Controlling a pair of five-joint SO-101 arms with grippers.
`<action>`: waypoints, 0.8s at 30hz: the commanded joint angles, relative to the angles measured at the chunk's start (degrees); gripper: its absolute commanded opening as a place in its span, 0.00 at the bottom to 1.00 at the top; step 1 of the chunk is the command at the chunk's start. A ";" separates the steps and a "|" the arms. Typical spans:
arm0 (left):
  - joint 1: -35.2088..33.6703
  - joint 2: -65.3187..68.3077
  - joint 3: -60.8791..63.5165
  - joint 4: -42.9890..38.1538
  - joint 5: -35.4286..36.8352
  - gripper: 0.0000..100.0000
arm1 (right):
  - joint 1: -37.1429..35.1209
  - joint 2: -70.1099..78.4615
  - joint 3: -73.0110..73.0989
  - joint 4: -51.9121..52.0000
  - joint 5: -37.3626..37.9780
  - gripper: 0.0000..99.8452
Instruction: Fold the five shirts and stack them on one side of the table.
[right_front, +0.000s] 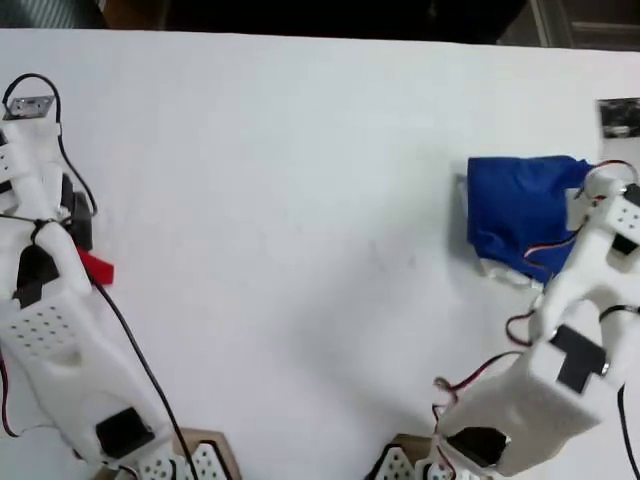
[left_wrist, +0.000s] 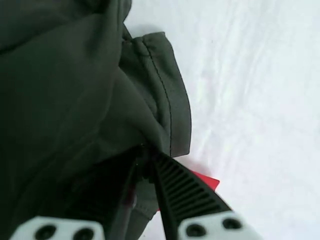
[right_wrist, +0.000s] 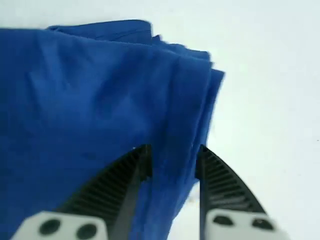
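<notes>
A folded royal-blue shirt (right_front: 515, 210) of soft cloth lies at the right side of the white table (right_front: 300, 180). It is squared into a thick packet with rounded edges and its layered hems bunched at one corner. A sliver of white cloth (right_front: 500, 270) peeks from under its near edge; whether that is another shirt cannot be told. The right gripper (right_wrist: 172, 160) stands over this packet with its ribbed black fingers spread, and a ridge of blue fabric lies loose between them. At the table's left edge the left gripper (left_wrist: 146, 162) has its fingers pressed together on a fold of a dark grey-green shirt (left_wrist: 65, 100). This is matte, smooth cloth with a stitched hem, hanging in rumpled drapes and not yet folded. A corner of bright red cloth (left_wrist: 206, 179) shows flat on the table beneath it. By this layout the stack looks only just begun on the right: one shirt is clearly folded, the dark one is in hand, and the red piece is waiting. All five shirts cannot be counted here, so most of the folding and stacking seems left to do.
</notes>
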 joint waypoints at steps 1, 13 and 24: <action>-0.53 -2.37 -2.42 0.62 -1.67 0.03 | 2.51 3.91 -10.64 1.71 -1.49 0.16; -0.53 -2.37 -2.42 0.97 -1.76 0.03 | 2.07 19.47 -27.16 3.74 -1.41 0.15; -1.05 -2.46 -2.77 2.11 -1.76 0.03 | 0.13 22.37 -32.88 3.38 -1.41 0.02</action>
